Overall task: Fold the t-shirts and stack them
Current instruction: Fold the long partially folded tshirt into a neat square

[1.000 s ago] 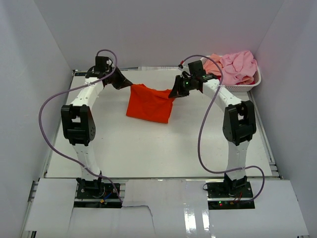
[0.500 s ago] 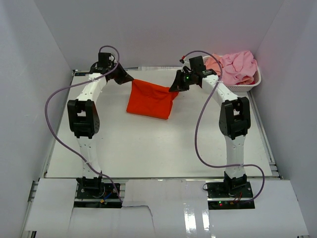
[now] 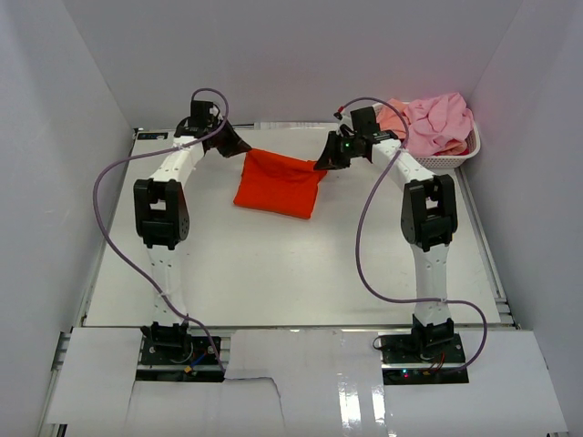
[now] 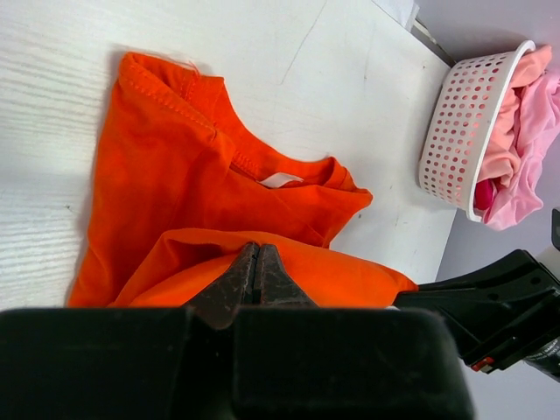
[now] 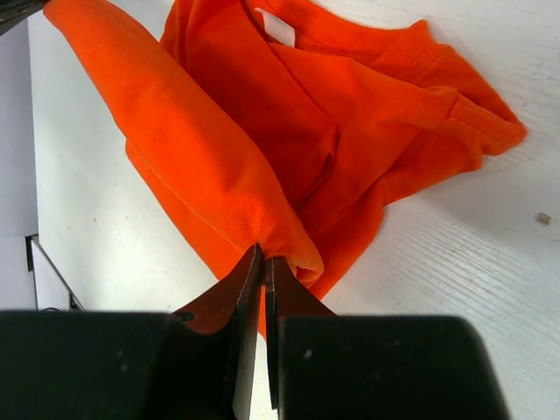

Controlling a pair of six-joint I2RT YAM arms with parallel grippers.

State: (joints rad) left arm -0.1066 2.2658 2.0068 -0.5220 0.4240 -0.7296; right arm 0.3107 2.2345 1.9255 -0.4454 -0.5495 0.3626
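You've got the orange shirt clamped at both ends; left claw and right claw each pinch a corner of its raised edge, so the fold hangs taut above the half lying on the desk, far side; pink shirts wait in the basket.

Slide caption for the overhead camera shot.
Left claw and right claw each pinch one far corner of the orange-red t-shirt; white basket of pink shirts at far right.
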